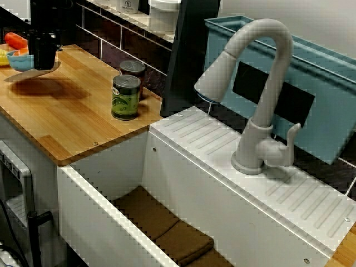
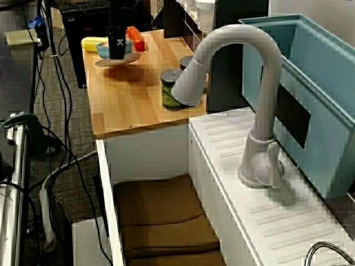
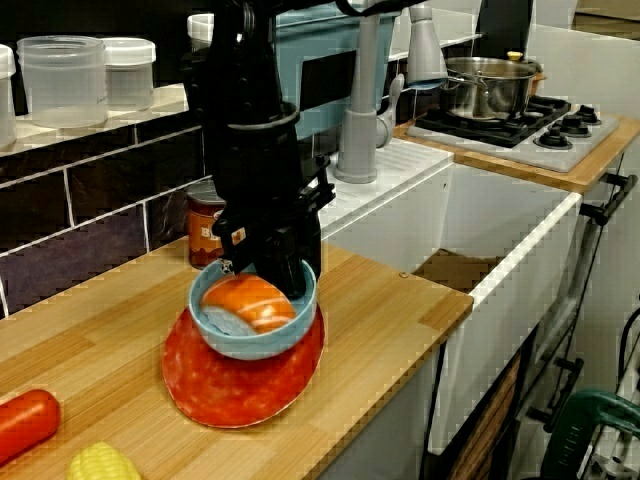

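- Blue bowl (image 3: 252, 343) and a red plate (image 3: 240, 385) are held tilted in the air above the wooden counter (image 3: 380, 310), about midway between its front edge and back wall; an orange food piece (image 3: 250, 298) lies inside the bowl.
- Black pincer (image 3: 280, 272) comes straight down at the bowl's far rim, with a finger reaching inside beside the orange piece.
- Its fingertips are hidden by the rim and the food in the close side view, but it is clamped on the rim.
- A brown tin (image 3: 205, 235) stands just behind the bowl.
- A red vegetable (image 3: 25, 422) and a yellow corn cob (image 3: 100, 465) lie well apart from the plate, at the counter's near corner.
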Robot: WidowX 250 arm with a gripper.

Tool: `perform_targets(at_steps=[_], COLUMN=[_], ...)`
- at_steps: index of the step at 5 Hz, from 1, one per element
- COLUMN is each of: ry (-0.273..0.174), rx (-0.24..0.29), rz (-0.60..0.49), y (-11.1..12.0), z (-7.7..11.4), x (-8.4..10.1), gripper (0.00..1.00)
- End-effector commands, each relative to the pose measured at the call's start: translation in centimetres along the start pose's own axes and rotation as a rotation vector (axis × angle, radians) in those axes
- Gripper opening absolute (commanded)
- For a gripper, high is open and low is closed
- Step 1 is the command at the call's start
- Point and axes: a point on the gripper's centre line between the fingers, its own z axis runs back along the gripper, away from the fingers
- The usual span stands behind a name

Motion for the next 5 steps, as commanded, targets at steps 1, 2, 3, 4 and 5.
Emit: perform_targets(at_steps=[1,2,3,4,5], ry=[-0.083,-0.085,-0.06,-0.058,-0.054], rx=[0.047,0.041,0.041,0.053,0.04], rz=[-0.008,-0.009,-0.014,-0.027,-0.047], y=[-0.4,-0.7,-0.7,-1.1,-1.6], z=[3.2,3.7,3.2,3.1,3.3], x=[-1.2,-1.4,-0.9,-0.9,-1.0], gripper=[0.0,0.0,0.0,0.0,0.0])
